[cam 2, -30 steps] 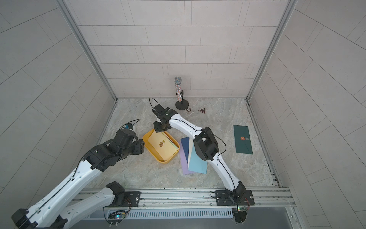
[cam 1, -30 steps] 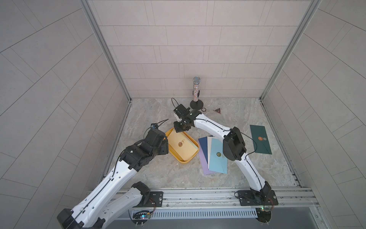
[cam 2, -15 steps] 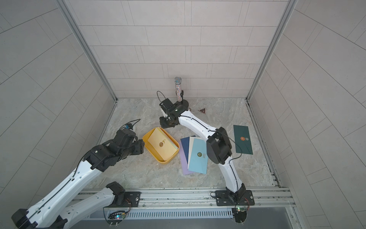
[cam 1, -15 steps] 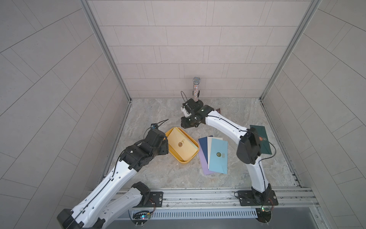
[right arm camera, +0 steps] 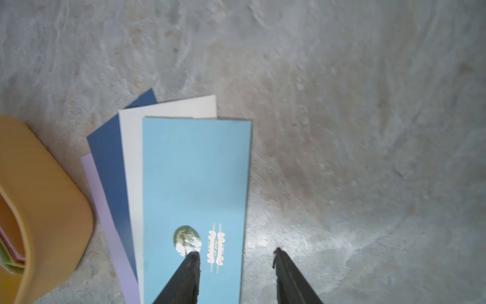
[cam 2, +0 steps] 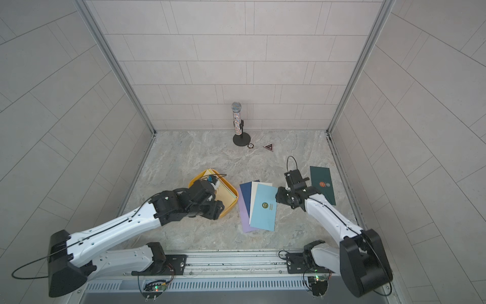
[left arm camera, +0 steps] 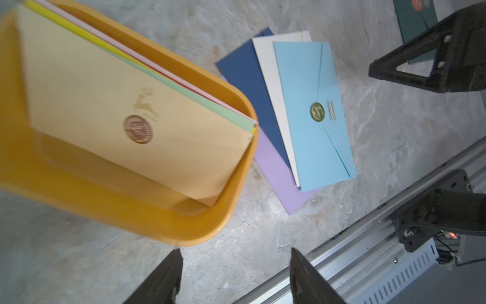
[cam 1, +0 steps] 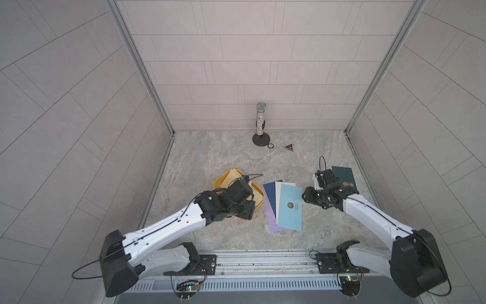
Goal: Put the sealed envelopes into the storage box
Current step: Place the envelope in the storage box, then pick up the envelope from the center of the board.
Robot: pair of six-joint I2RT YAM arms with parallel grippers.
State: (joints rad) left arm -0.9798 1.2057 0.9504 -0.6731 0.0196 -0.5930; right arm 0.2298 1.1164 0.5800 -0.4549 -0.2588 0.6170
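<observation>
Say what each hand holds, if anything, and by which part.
Nothing: left hand open by the tray, right hand open over the light blue envelope edge.

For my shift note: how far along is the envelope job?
Done: a stack of envelopes, tan on top, lies in the storage box. In hand: nothing; the right gripper is open over the light blue envelope edge, the left gripper open by the box. Left: that one, the white envelope, navy envelope and lilac envelope fanned under it, and the dark green envelope apart.
</observation>
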